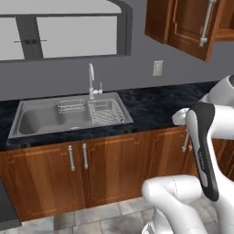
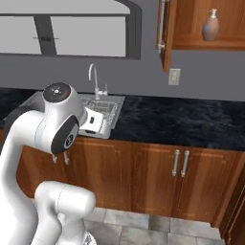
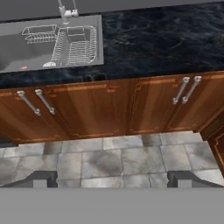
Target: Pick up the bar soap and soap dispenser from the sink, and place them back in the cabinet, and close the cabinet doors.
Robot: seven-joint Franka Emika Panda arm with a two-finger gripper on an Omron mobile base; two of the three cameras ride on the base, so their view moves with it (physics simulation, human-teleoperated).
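The brown soap dispenser (image 2: 211, 25) with its white pump stands upright on the inner shelf of the cabinet (image 2: 206, 44). The cabinet doors hang open: the left door (image 1: 189, 25) swings out with its long silver bar handle (image 1: 206, 22). In the grey sink (image 1: 45, 119), a small salmon sliver at the basin's near edge looks like the bar soap (image 3: 24, 68). My gripper (image 3: 112, 179) is open with nothing between its fingers. It hangs in front of the counter, aimed down at the lower cupboards and floor, apart from sink and cabinet.
A wire dish rack (image 1: 71, 106) and ribbed drainboard (image 1: 107, 113) sit beside the curved faucet (image 1: 92, 81). Dark stone counter (image 2: 182, 119) runs right of the sink. Short wooden cupboards (image 3: 87, 107) with small silver handles stand below. A wall outlet (image 2: 174, 76) is under the cabinet.
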